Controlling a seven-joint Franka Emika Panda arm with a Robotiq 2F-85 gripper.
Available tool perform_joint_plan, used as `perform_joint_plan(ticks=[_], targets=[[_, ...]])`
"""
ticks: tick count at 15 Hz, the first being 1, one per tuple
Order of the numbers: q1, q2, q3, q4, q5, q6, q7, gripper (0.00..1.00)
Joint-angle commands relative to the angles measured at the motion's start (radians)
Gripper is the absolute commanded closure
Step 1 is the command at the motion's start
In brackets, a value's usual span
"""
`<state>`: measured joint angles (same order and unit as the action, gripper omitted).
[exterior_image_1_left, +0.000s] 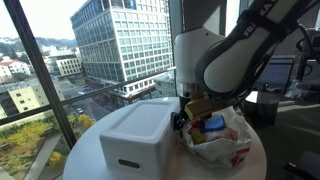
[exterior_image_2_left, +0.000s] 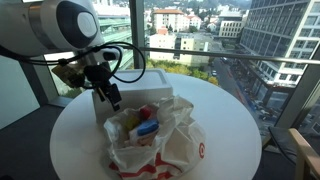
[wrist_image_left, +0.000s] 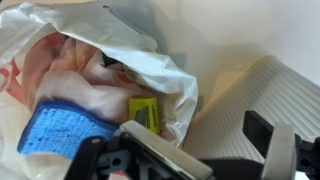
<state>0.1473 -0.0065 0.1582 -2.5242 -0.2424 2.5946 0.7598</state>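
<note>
In an exterior view, a crumpled white plastic bag is seen open on a round white table. A blue item is lodged among the bag's folds. A white box with its lid shut is set just beside the bag, on the side toward the window. The gripper is poised at the bag's rim, between bag and box. The bulky arm looms above the bag and hides part of it.

In an exterior view from the opposite side, the bag is shown sprawled near the table's middle, a red print on its near flank. The blue item is seen resting in the bag's mouth. The box is partly masked behind the bag. The gripper is held just beside the bag's rim, pointing down.

In the wrist view, the bag's interior is laid bare. A blue sponge is lying inside, and a small yellow packet is tucked at the bag's edge beside it. The ribbed wall of the box is pressed close against the bag. The gripper is seen with its fingers spread wide and nothing pinched between them, just above the bag's rim.
</note>
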Motion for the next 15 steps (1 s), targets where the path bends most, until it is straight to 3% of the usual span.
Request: perform_joint_plan(ticks=[1,5,9,10,11,15], targets=[[0.01,0.112,-0.001,0.103,0.008,-0.03,-0.069,0.0],[0.019,0.19,-0.026,0.145,0.023,-0.056,-0.11,0.0],[0.019,0.19,-0.038,0.104,0.06,-0.049,-0.155,0.0],[0.022,0.188,-0.043,0.094,0.063,-0.04,-0.158,0.09],[0.019,0.188,-0.041,0.086,0.079,-0.034,-0.178,0.27],[0.019,0.181,-0.053,0.066,0.097,-0.026,-0.198,0.58]])
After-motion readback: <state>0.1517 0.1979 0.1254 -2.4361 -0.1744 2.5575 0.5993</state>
